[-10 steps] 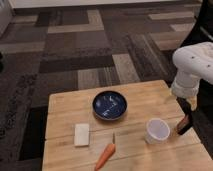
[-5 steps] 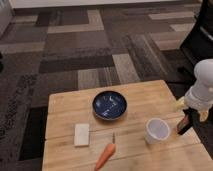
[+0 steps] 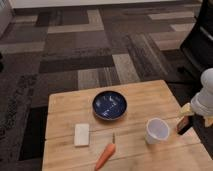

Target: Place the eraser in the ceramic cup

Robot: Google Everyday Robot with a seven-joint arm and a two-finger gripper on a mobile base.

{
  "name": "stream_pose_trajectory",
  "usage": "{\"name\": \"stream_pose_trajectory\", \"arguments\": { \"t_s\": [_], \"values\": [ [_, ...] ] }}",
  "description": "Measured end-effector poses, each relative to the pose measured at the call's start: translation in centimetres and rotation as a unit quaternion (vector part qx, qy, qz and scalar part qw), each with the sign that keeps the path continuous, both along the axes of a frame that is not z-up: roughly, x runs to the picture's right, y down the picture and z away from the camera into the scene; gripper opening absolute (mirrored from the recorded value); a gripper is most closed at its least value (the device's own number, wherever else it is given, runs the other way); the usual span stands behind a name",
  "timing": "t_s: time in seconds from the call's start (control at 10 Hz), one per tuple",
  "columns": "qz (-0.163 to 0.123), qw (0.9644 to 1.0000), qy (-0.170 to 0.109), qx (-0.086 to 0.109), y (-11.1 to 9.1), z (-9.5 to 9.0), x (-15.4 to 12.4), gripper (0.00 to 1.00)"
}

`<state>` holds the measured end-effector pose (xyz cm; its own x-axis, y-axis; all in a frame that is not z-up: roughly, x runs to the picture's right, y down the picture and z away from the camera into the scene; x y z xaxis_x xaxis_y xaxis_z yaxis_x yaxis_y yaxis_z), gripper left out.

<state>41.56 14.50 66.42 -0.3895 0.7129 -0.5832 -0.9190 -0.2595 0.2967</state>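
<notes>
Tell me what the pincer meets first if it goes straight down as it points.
Probably the eraser, upright just below the open pincer near the right edge of the table; depth is unclear.

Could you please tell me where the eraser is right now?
In the camera view, the eraser is at the wooden table's right edge, just right of the ceramic cup and just beneath the gripper.

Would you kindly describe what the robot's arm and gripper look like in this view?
The arm, seen at the picture's right edge, is a smooth, rounded, pale grey-white cylinder. No cables or markings show on it. The gripper, at the right edge of the light wooden table, has two short yellowish-tan fingers below that pale casing.
</notes>
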Motion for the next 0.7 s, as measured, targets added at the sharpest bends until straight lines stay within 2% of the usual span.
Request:
{"name": "stream_pose_trajectory", "arguments": {
  "t_s": [0.1, 0.2, 0.3, 0.4, 0.5, 0.6, 0.7],
  "values": [
    [0.002, 1.0, -0.005, -0.008, 0.4, 0.6, -0.2, 0.63],
    [0.002, 0.9999, -0.008, -0.014, 0.7, 1.0, -0.3, 0.51],
    [-0.01, 0.9997, -0.009, -0.021, 0.9, 1.3, -0.4, 0.29],
    [-0.015, 0.9996, -0.01, -0.022, 0.7, 1.5, -0.7, 0.19],
    [-0.021, 0.9995, -0.008, -0.021, 0.1, 1.3, -0.8, 0.03],
    [-0.02, 0.9995, 0.0, -0.026, -0.3, 1.0, -1.1, 0.0],
    [-0.017, 0.9993, 0.017, -0.03, -1.9, -0.2, -1.7, 0.0]
  ]
}}
